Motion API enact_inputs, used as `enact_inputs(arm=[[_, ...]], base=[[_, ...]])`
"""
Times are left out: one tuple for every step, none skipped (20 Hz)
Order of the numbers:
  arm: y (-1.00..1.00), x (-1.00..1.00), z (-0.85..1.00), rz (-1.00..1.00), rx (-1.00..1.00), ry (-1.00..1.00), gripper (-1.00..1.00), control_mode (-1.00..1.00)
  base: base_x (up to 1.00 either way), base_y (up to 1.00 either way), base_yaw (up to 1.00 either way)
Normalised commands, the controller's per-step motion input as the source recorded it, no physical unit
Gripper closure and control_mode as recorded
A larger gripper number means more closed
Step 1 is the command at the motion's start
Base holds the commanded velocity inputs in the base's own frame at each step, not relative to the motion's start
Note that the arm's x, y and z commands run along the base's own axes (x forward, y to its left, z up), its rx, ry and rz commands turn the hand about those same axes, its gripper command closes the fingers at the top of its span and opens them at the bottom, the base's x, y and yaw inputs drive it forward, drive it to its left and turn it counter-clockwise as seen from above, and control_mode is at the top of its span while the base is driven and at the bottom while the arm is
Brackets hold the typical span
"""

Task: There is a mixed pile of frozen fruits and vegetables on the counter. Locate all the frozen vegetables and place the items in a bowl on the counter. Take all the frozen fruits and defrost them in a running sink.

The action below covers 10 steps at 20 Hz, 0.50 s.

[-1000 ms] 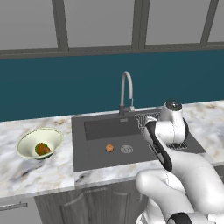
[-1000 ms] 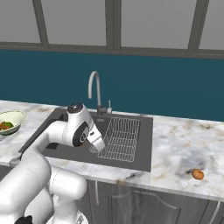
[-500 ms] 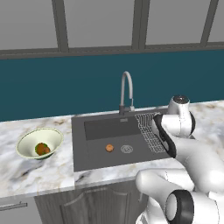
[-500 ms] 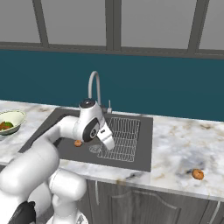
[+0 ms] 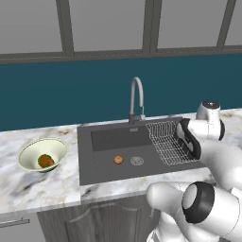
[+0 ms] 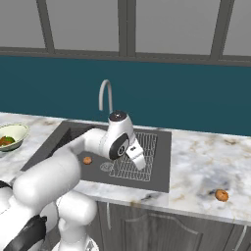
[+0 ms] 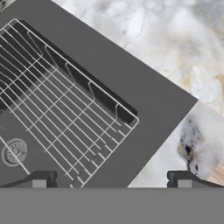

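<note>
Sink point(image 5: 104, 160): long axis along the counter point(image 6: 206, 162); one orange fruit point(image 5: 118, 160) beside drain point(image 5: 137, 161). Second fruit point(image 6: 221, 195) on counter, seen from right base. Bowl point(image 5: 33, 151) holding vegetables point(image 5: 45, 160). Gripper point(image 7: 111, 179) spread wide, empty, over wire rack point(image 7: 57, 100).

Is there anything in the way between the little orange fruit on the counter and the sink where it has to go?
Nothing visible blocks it. The orange fruit lies alone on the bare marble counter, right of the sink. The open pincer hovers over the wire rack at the sink's near end.
</note>
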Motion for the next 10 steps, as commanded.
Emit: enact_inputs(arm=[[-0.56, 0.0, 0.0, -0.03, 0.0, 0.0, -1.0, -1.0], [-0.55, 0.0, 0.0, -0.03, 0.0, 0.01, -1.0, -1.0], [-0.53, 0.01, 0.0, -0.03, 0.0, 0.01, -1.0, -1.0], [-0.52, 0.01, 0.0, -0.03, 0.0, 0.02, -1.0, -1.0], [-0.51, 0.01, 0.0, -0.03, 0.0, 0.02, -1.0, -1.0], [-0.5, 0.02, 0.0, -0.03, 0.0, 0.03, -1.0, -1.0], [-0.47, 0.01, 0.0, -0.03, 0.0, 0.03, -1.0, -1.0], [-0.44, 0.0, 0.0, -0.03, 0.0, 0.03, -1.0, -1.0], [-0.42, 0.01, 0.0, -0.04, 0.0, 0.04, -1.0, -1.0], [-0.4, 0.02, 0.0, -0.04, 0.0, 0.04, -1.0, -1.0]], base=[[0.0, 0.0, 0.0], [0.0, 0.0, 0.0], [0.0, 0.0, 0.0], [0.0, 0.0, 0.0], [0.0, 0.0, 0.0], [0.0, 0.0, 0.0], [0.0, 0.0, 0.0], [0.0, 0.0, 0.0], [0.0, 0.0, 0.0], [0.0, 0.0, 0.0]])
